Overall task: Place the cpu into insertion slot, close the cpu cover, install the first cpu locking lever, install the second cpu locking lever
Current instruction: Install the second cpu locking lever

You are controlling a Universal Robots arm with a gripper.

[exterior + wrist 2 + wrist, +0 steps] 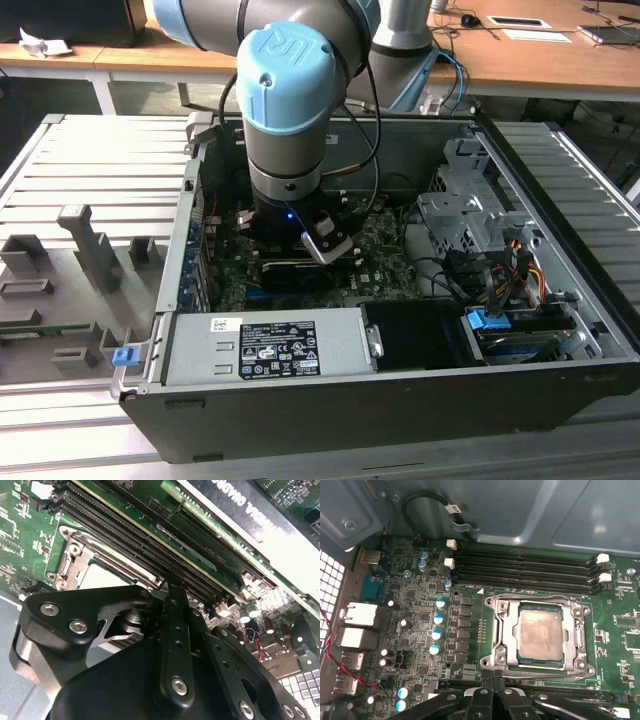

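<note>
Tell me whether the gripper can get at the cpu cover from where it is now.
Probably yes. In the first wrist view the gripper sits just beside the cpu cover, which lies closed over the cpu, with nothing standing between them.

The cpu (540, 635), a flat square chip with a dull, smudged silver-grey top, lies level inside the insertion slot (538, 669) on the green board, just beside the long memory slots. The cpu cover (501, 640) (a thin grey metal frame) sits flat around it
</note>
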